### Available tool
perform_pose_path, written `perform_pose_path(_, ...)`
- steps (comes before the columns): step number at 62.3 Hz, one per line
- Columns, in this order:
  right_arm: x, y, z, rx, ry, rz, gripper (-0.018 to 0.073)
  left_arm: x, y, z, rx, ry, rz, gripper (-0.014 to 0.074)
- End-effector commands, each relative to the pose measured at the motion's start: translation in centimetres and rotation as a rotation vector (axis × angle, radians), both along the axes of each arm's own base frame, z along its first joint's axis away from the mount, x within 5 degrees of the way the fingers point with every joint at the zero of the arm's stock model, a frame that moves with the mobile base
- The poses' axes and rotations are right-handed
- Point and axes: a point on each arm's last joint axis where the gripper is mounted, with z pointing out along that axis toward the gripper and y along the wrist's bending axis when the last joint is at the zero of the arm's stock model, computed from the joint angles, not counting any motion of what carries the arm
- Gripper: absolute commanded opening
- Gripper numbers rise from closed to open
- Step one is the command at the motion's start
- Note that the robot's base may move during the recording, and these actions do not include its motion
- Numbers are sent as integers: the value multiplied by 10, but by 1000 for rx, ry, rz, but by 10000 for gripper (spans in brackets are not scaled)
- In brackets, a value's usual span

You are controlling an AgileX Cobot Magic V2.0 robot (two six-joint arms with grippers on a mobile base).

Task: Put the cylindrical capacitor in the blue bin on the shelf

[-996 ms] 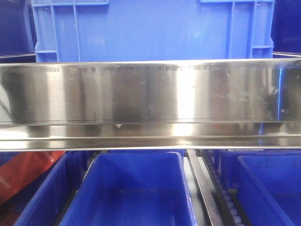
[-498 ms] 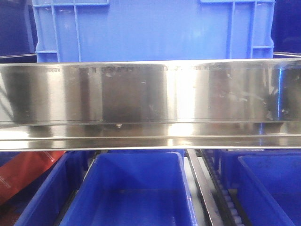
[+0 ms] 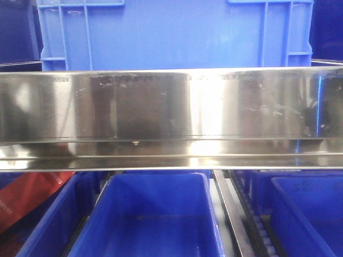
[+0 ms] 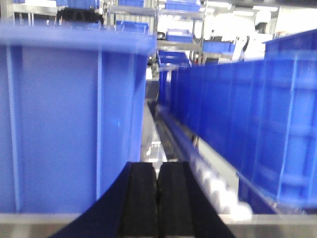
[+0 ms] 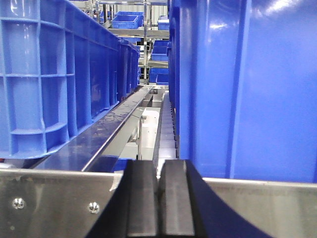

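Observation:
The shelf shows as a broad shiny steel front rail (image 3: 171, 107) across the front view. A large blue bin (image 3: 171, 32) stands on the level above it, and an open blue bin (image 3: 155, 214) sits on the level below. In the left wrist view my left gripper (image 4: 157, 166) is shut with its black pads pressed together, pointing into the gap between a blue bin (image 4: 64, 124) and a row of bins (image 4: 257, 124). My right gripper (image 5: 158, 163) is also shut, level with the steel rail (image 5: 59, 203). The cylindrical capacitor is out of view.
More blue bins (image 3: 308, 214) flank the lower one. A red object (image 3: 27, 195) lies at the lower left. White rollers (image 4: 218, 191) run beside the row of bins. A tall blue bin (image 5: 247, 89) stands close on the right of my right gripper, another (image 5: 54, 74) on its left.
Only the reflections on the steel rail have shifted a little. The bins and the rail stay where they were.

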Motion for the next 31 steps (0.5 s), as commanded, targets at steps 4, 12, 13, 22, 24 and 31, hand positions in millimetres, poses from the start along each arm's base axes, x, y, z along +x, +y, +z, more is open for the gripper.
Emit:
perform_pose_path(4,0,0,1,-5,-21,-1,-165,-2,1,-16,-13,-4,3,-111)
perform_pose_path(12,0,0,1,-5,-21,-1,-165,-1,0,-24,-18,-34,0,-111)
perform_pose_path(13,0,0,1,-5,-21,-1,-165,-1,0,-26,-15,-14,1,-111)
perform_pose_path(22,0,0,1,-5,-21,-1,-165,-1,0,-26,-12,-11,1,-111)
perform_pose_path(24,0,0,1,-5,-21,-1,-165,-1,0,-25,-13,-18,1,-111)
perform_pose_path(31,0,0,1,-5,-21,-1,-165,-1,0,-25,-13,-20,1,-111)
